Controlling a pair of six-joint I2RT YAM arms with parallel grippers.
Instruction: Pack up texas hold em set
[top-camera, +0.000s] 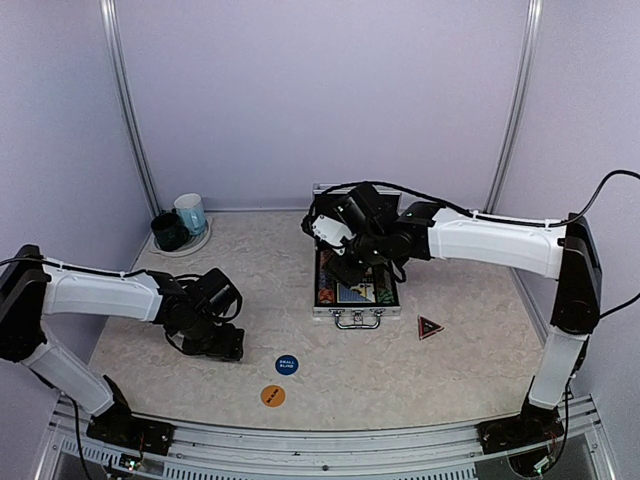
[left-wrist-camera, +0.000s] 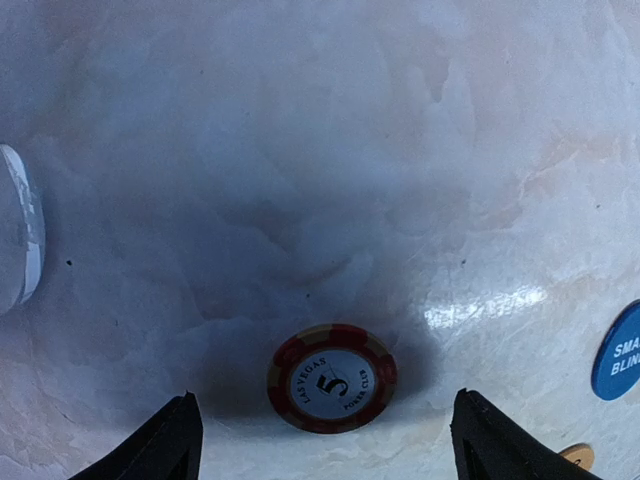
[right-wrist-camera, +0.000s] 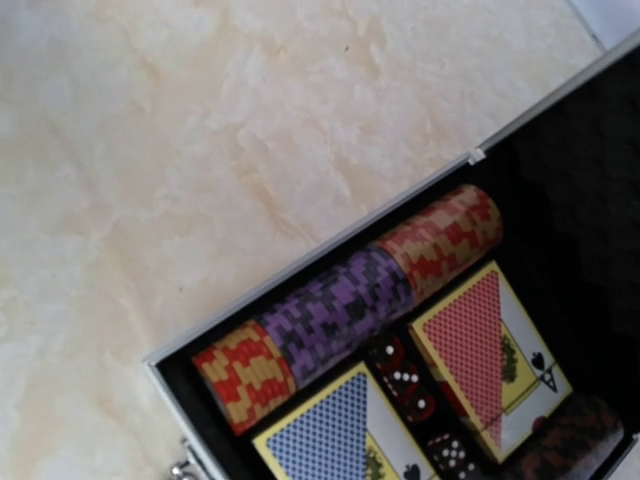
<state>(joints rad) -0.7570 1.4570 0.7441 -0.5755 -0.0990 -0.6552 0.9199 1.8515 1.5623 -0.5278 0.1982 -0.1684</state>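
Left jaws: wide apart, low over the worktop (top-camera: 470, 370); a red five chip (left-wrist-camera: 332, 377) lies flat between the fingertips (left-wrist-camera: 165, 445), untouched.
Right jaws: above the open case (top-camera: 385, 311); apart or together, I cannot tell.
Case: chip rows (right-wrist-camera: 345, 305) and card decks (right-wrist-camera: 480, 345) inside.
Loose: blue button (top-camera: 286, 365), orange button (top-camera: 272, 396) and triangular marker (top-camera: 430, 327), in front of the case.

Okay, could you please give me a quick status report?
Left jaws open, straddling red chip. Right jaws over open case, state unclear. Nothing blocking chip.
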